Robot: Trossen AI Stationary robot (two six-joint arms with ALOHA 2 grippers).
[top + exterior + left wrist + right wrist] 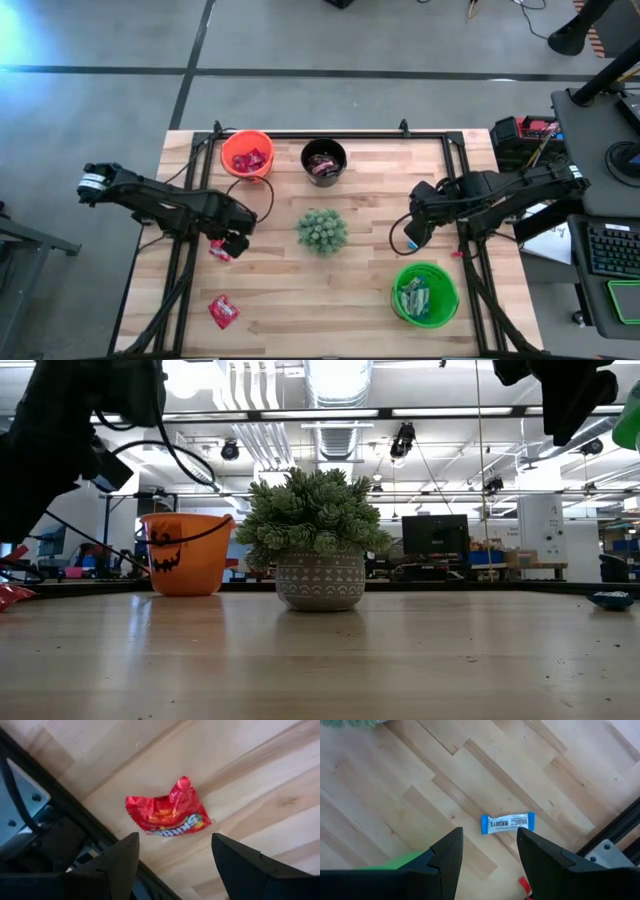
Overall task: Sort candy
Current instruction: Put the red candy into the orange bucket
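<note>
A red candy [167, 812] lies flat on the wooden table [350, 300], right below my left gripper [172, 860]. The gripper points down, open, with a finger on either side above the candy and touching nothing. In the high view this candy [220, 250] shows at the gripper's [232, 240] near side. A blue-and-white candy [507, 823] lies flat under my right gripper [490, 855], which hangs open above it at the table's right [420, 225]. A second red candy [223, 311] rests near the front left.
An orange bucket [247, 153] with red candy and a black bucket [324, 160] with dark candy stand at the far edge. A green bucket [425, 293] with candy stands front right. A potted spiky green plant [322, 231] sits mid-table. Black frame rails run along both sides.
</note>
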